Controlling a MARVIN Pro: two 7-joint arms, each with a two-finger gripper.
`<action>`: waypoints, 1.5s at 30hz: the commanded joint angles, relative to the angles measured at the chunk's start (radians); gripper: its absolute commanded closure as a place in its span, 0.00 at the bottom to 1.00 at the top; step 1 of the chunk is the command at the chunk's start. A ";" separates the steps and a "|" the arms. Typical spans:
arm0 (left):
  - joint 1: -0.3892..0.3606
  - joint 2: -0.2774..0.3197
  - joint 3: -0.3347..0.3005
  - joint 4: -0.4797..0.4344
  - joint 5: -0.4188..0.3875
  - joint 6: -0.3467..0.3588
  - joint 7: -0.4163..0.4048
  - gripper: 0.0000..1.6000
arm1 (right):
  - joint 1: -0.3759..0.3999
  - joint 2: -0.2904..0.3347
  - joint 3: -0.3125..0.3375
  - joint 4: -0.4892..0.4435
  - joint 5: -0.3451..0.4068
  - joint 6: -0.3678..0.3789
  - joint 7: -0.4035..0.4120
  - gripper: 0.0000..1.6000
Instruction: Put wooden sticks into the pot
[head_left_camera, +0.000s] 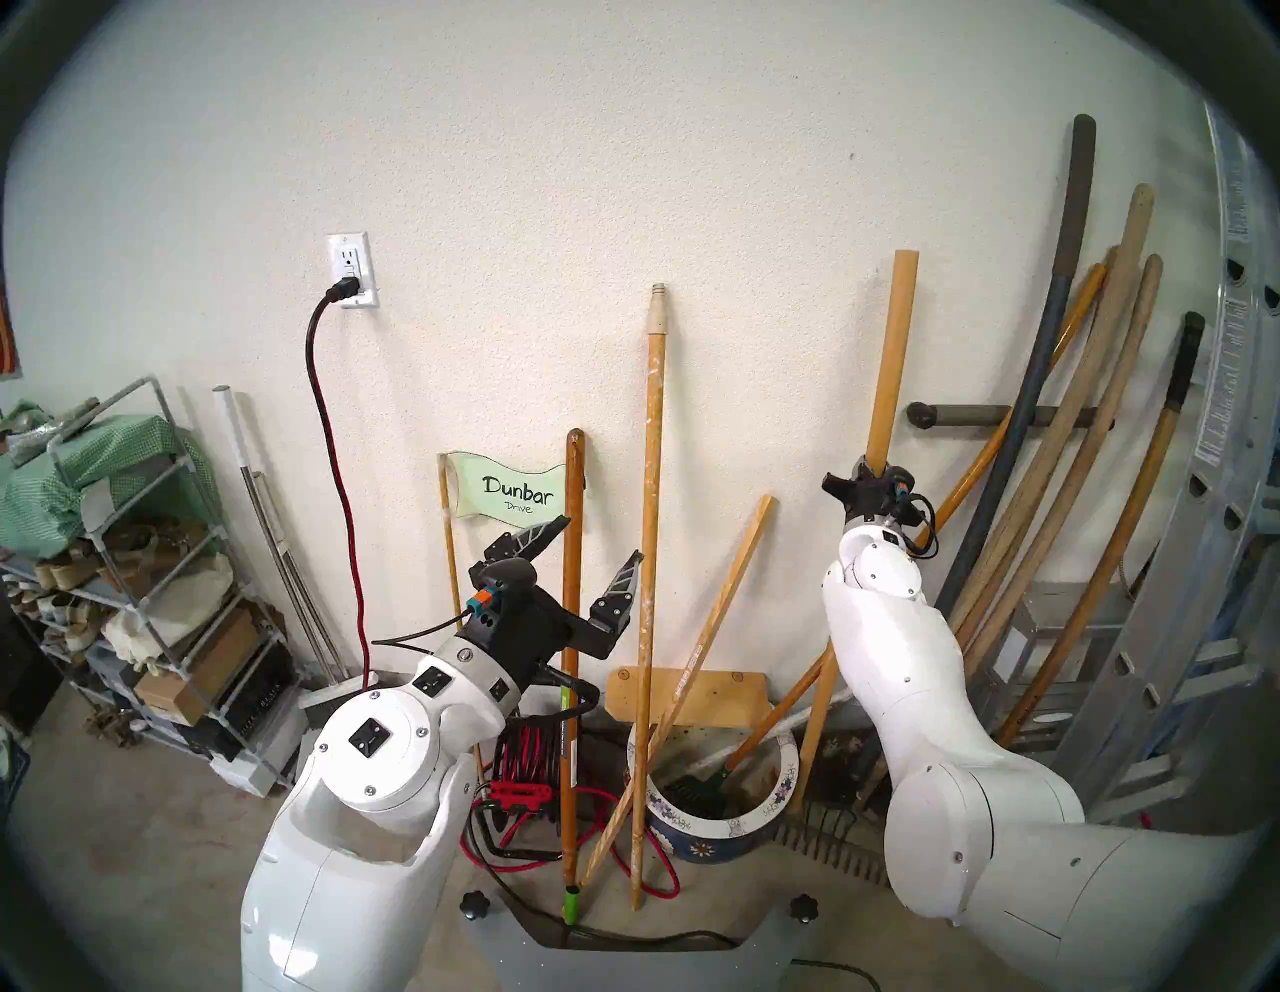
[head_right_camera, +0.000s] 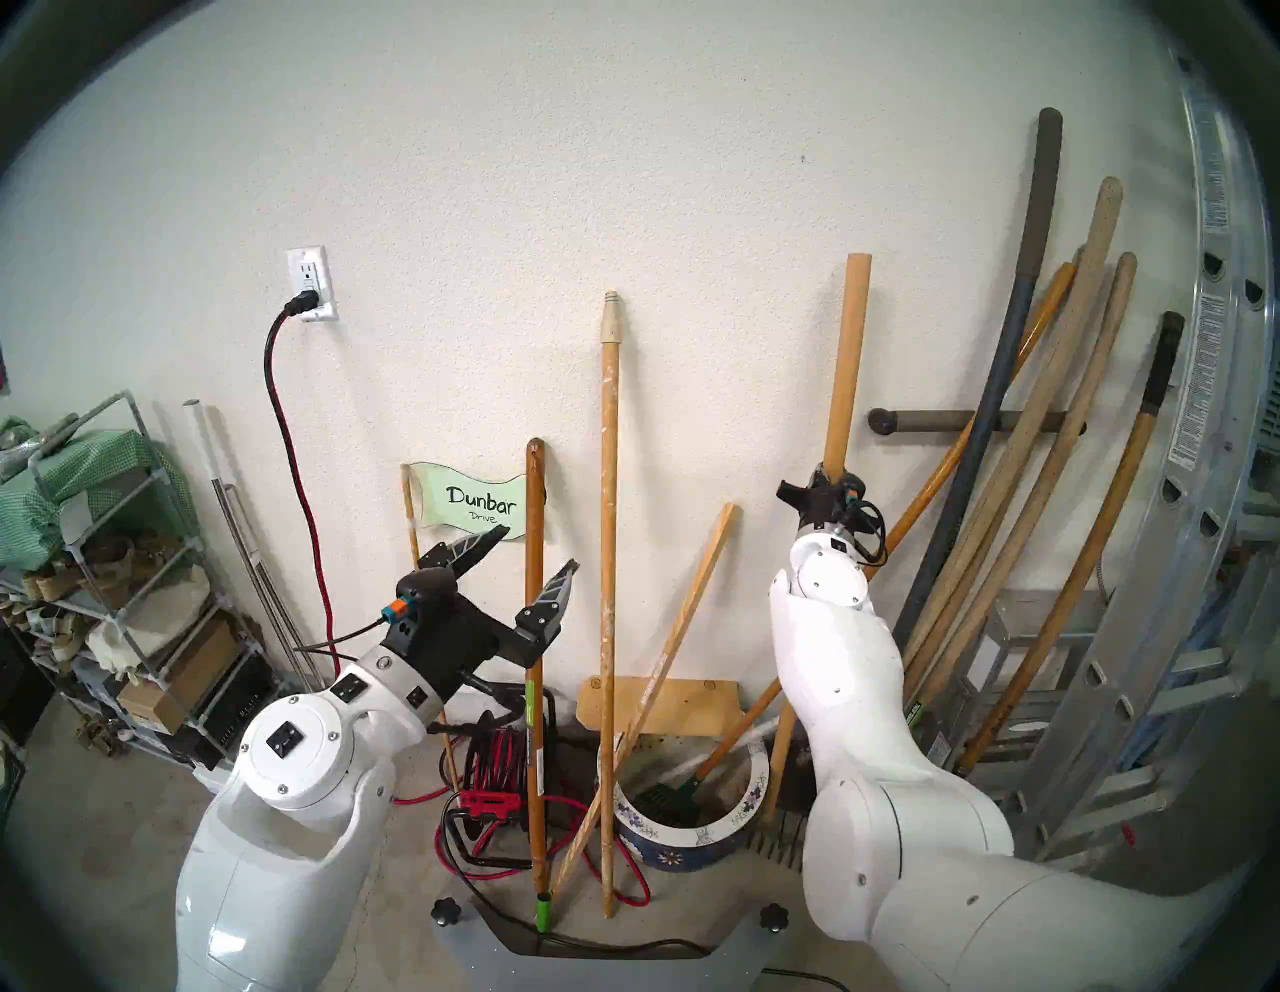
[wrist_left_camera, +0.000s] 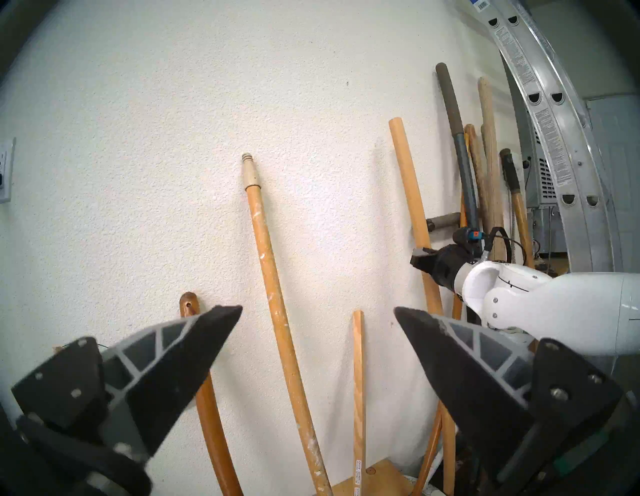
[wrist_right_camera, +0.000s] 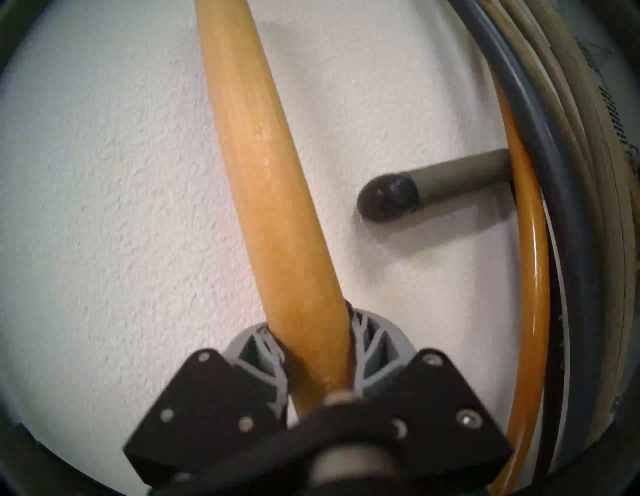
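Note:
My right gripper (head_left_camera: 874, 465) (wrist_right_camera: 313, 346) is shut on a round yellow-tan wooden stick (head_left_camera: 893, 346) (wrist_right_camera: 256, 156) that stands nearly upright against the wall, its lower end running down behind my forearm beside the pot's right side. The blue flowered pot (head_left_camera: 699, 842) (head_right_camera: 665, 855) sits on the floor with a small green rake in it. A paint-speckled pole (head_left_camera: 651, 485) (wrist_left_camera: 268, 263) and a flat slat (head_left_camera: 734, 575) (wrist_left_camera: 358, 381) lean at the wall, their feet on the floor by the pot. My left gripper (head_left_camera: 604, 537) (wrist_left_camera: 318, 309) hangs open and empty before them.
Thick tool handles (head_left_camera: 1080, 485) and an aluminium ladder (head_left_camera: 1233, 415) crowd the right; a grey bar lies along the wall near the held stick. A "Dunbar Drive" flag (head_left_camera: 516, 495), a brown stick (head_left_camera: 572, 589), a red cord reel (head_left_camera: 530, 769) and a shelf (head_left_camera: 138, 554) stand left.

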 joint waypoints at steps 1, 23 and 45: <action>0.000 0.000 0.000 0.000 0.000 0.000 0.000 0.00 | 0.029 0.000 0.005 -0.111 0.021 -0.038 0.029 1.00; 0.000 0.000 0.000 0.000 0.000 0.000 0.000 0.00 | -0.012 -0.001 0.025 -0.347 0.053 -0.034 0.111 1.00; 0.000 0.000 0.000 0.000 0.000 0.000 0.000 0.00 | -0.044 0.008 0.022 -0.592 0.108 -0.009 0.211 1.00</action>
